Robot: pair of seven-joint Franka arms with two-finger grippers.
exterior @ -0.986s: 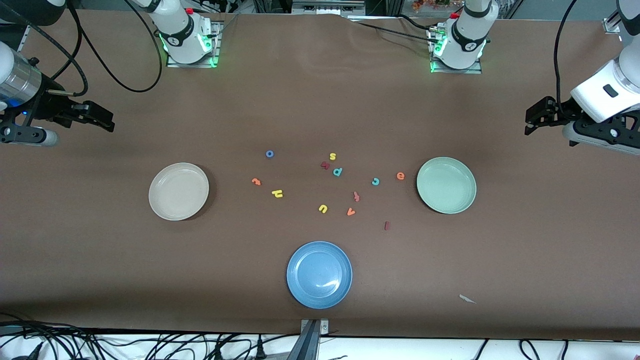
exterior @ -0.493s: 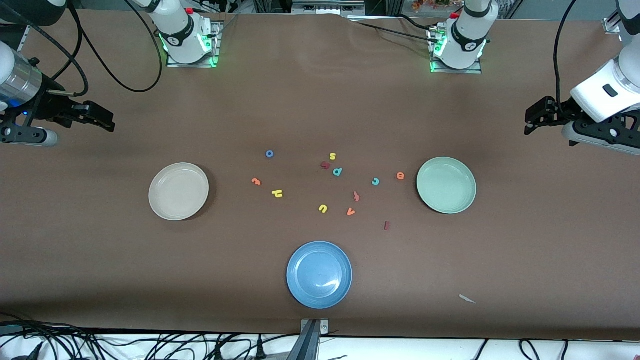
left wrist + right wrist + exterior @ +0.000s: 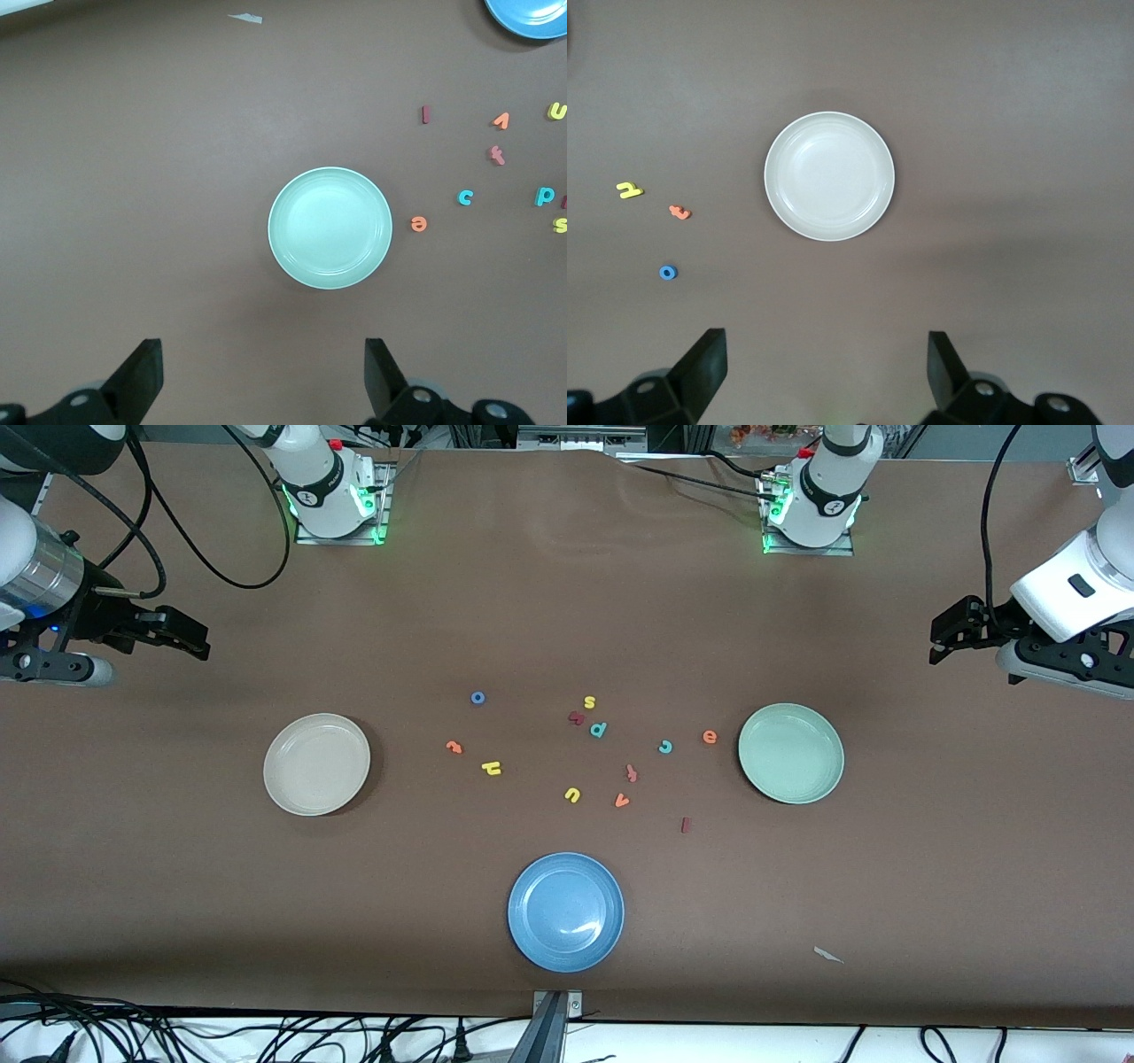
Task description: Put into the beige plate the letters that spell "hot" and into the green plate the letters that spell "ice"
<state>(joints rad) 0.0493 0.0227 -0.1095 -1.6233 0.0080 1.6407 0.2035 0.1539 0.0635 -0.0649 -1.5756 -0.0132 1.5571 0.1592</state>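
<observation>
The right gripper [image 3: 190, 642] is hanging with its jaws spread wide and holding nothing over bare table at the right arm's end, well apart from the beige plate [image 3: 316, 763], which is lying nearer the front camera than it. Toward the middle, the orange "t" [image 3: 454, 747], yellow "h" [image 3: 491, 767] and blue "o" [image 3: 477, 697] are lying on the table. Further along are the teal "c" [image 3: 665, 747], dark red "i" [image 3: 684, 825] and orange "e" [image 3: 709, 736], the "e" just beside the green plate [image 3: 790, 753]. Three plates are showing, counting the blue plate [image 3: 565, 911], and twelve letters. The left gripper [image 3: 946, 633] is waiting, wide open and empty. Since a second ago the right gripper has been edging slightly toward the middle; nothing else has moved.
</observation>
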